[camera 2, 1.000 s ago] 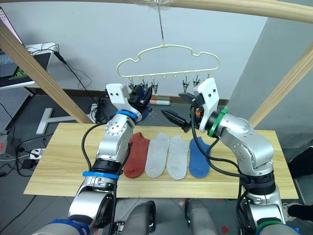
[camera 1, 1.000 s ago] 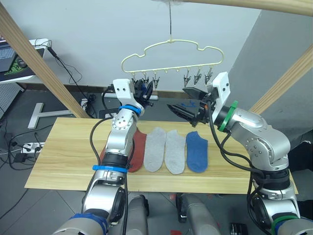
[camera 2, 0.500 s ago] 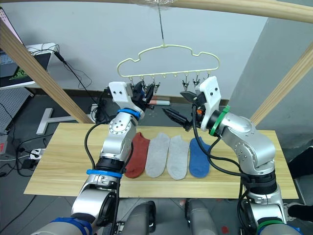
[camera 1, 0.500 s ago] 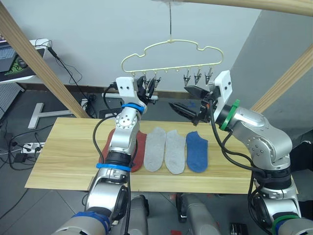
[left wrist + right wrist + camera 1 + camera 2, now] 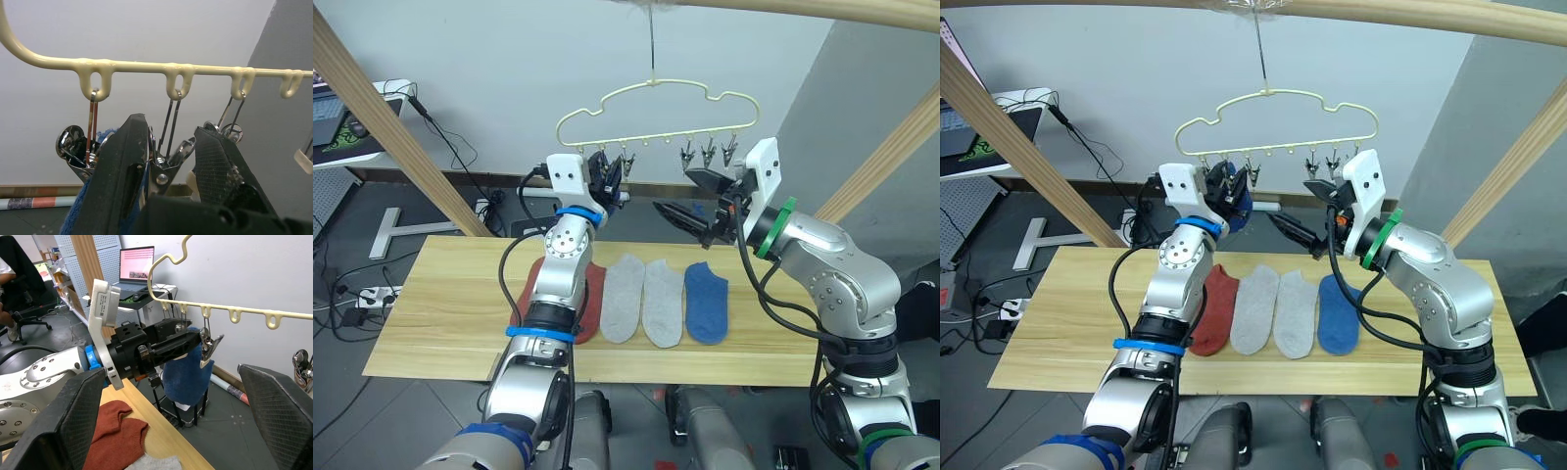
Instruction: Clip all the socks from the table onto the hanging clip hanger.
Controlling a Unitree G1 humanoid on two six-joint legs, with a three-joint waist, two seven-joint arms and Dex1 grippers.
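The two head views look forward and down over the pale wooden plank table (image 5: 431,304). Both wrist views sit close beneath the cream-yellow wire clip hanger (image 5: 146,66), sharing its clip row.

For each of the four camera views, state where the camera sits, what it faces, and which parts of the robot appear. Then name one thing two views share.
Left eye and right eye: on the head, looking forward and down at the table, socks and hanger; both arms show.
Left wrist: on the left arm, looking along the left pincer up at the clips; its two fingers show.
Right wrist: on the right arm, facing the left pincer and a hanging blue sock; its own wide-open fingers show.
Shared: both wrist views show the hanger bar.
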